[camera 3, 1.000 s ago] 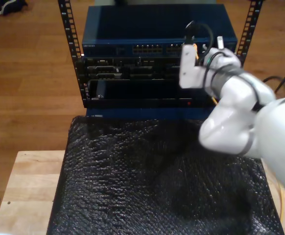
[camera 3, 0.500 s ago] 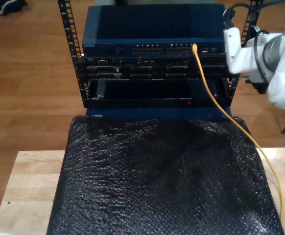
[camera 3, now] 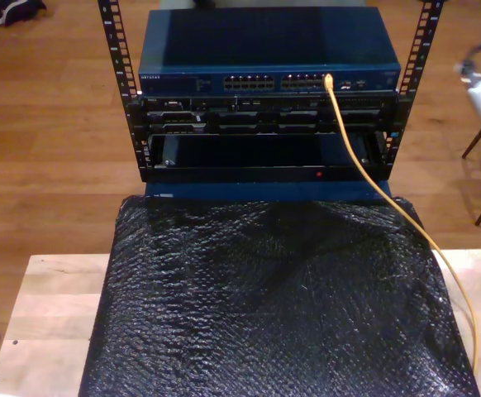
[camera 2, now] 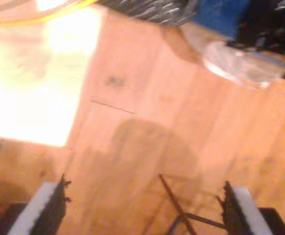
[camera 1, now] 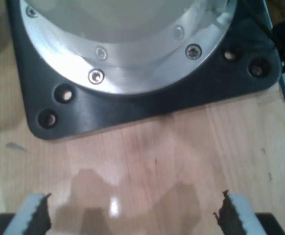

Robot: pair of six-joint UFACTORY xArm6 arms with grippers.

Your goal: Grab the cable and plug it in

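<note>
yellow cable plugged into blue switch

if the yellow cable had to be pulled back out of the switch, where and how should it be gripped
Probably at the plug end of the cable, where it enters a port on the network switch. Come from the front and pull straight out; the cord hangs free below it.

The yellow-orange cable sits plugged into the blue switch, trailing down over the black mat.

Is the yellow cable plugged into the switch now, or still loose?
Plugged in: the cable ends in a port on the blue switch, nothing holding it. Full seating cannot be told.
</note>
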